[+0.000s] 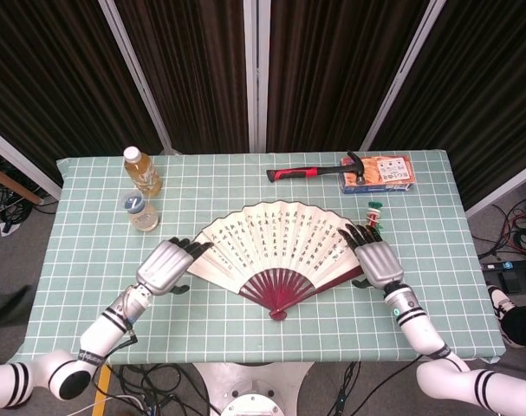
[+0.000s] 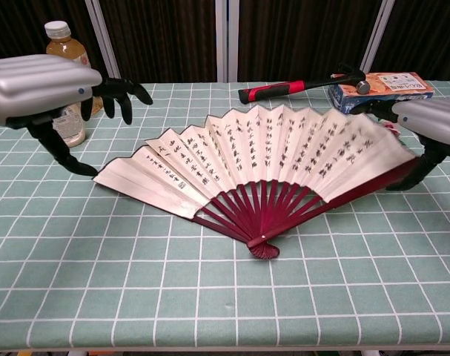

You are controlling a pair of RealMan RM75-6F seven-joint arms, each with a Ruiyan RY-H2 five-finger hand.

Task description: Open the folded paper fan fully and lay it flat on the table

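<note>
Paper fan (image 1: 275, 247) lying spread at table (image 1: 245, 329) centre. Left hand (image 1: 165, 264) hovering wide, empty; right hand (image 1: 377, 258) open beside right guard stick. Paper light, tearing easily; grasp at stiff outer sticks.

A hammer (image 1: 310, 172) lies beside an orange box (image 1: 386, 172) at the counter's (image 1: 245, 321) far edge; two bottles (image 1: 142, 170) stand far-left.

Both hands, left hand (image 1: 165, 265) & right hand (image 1: 379, 260): ribbed silver shells w/ black fingers; white forearms w/ black rings, green light on right wrist
</note>
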